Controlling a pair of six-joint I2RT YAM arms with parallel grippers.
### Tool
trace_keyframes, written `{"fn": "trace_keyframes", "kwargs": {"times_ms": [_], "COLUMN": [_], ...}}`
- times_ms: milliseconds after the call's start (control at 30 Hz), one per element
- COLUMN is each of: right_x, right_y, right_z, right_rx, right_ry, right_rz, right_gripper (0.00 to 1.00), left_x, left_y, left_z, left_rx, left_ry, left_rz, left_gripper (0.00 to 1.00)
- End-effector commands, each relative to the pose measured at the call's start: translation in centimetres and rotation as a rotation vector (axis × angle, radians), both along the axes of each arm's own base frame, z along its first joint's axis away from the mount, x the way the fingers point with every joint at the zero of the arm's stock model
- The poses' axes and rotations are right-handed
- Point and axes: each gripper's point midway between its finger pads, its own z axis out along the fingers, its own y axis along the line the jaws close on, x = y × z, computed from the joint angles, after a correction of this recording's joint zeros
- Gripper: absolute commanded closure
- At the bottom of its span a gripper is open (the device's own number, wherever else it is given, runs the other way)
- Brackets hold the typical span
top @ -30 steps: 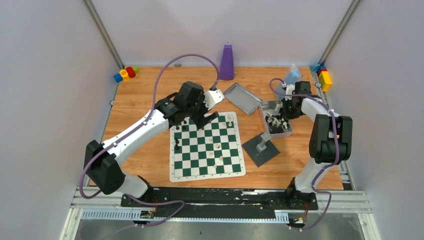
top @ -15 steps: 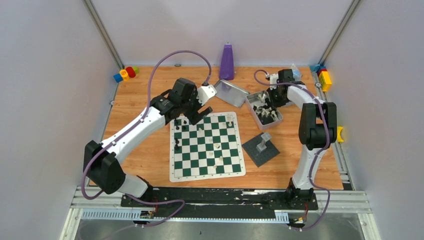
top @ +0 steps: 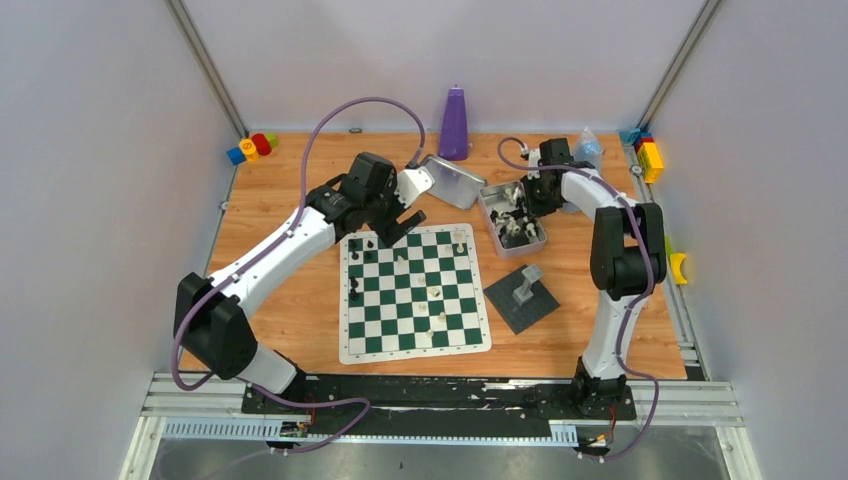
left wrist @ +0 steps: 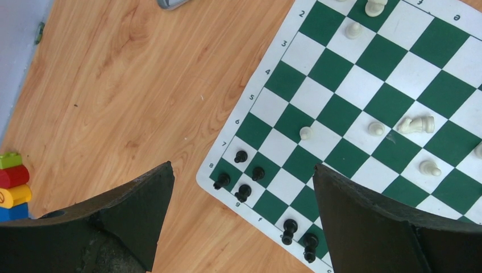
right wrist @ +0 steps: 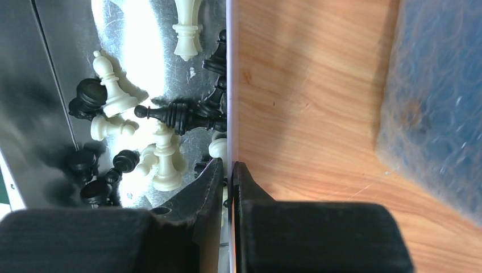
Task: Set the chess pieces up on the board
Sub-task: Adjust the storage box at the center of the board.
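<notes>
Right wrist view: we saw right fingers (right wrist: 215, 176) clenched on tin (right wrist: 45, 57) wall, chess pieces (right wrist: 165, 114) heaped inside, near board (top: 415, 290). Left fingers (left wrist: 136, 205) released above board corner. We judged setup barely begun; next move needed single piece gripped, stood upright.
</notes>
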Motion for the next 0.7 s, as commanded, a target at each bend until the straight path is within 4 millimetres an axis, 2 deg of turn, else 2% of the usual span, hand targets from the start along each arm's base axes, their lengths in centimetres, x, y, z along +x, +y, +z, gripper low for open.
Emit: {"fn": "trace_keyframes", "kwargs": {"times_ms": [0, 167, 267, 333, 367, 433, 500, 600, 667], "right_x": [-2.6, -5.1, -5.7, -5.4, -5.2, -4.9, -4.9, -5.5, -6.7], "right_y": [0.1, 0.3, 0.4, 0.3, 0.2, 0.3, 0.5, 1.6, 2.9], "right_z": [0.3, 0.1, 0.7, 1.9, 2.7, 4.9, 7.0, 10.0, 11.5], "right_rx": [0.030, 0.058, 0.064, 0.057, 0.054, 0.057, 0.068, 0.109, 0.144], "right_ry": [0.050, 0.083, 0.073, 0.039, 0.016, -0.036, -0.078, -0.141, -0.163], "right_rz": [-0.091, -0.105, -0.092, -0.076, -0.068, -0.041, -0.008, 0.087, 0.184], "right_gripper": [1.00, 0.98, 0.85, 0.71, 0.67, 0.50, 0.37, 0.32, 0.30], "left_x": [1.0, 1.0, 1.1, 1.1, 1.1, 1.1, 1.3, 1.4, 1.5], "left_y": [-0.5, -0.6, -0.6, -0.6, -0.6, -0.6, -0.1, 0.2, 0.4], "left_z": [2.0, 1.9, 1.7, 1.6, 1.5, 1.7, 1.9, 2.4, 2.7], "left_rx": [-0.032, -0.037, -0.035, -0.034, -0.034, -0.035, -0.021, -0.012, -0.012], "left_ry": [-0.037, -0.026, -0.020, -0.018, -0.018, -0.020, -0.036, -0.055, -0.064], "left_rz": [0.006, 0.016, 0.018, 0.019, 0.019, 0.019, 0.037, 0.045, 0.051], "left_gripper": [0.00, 0.00, 0.00, 0.00, 0.00, 0.00, 0.00, 0.00, 0.00]}}
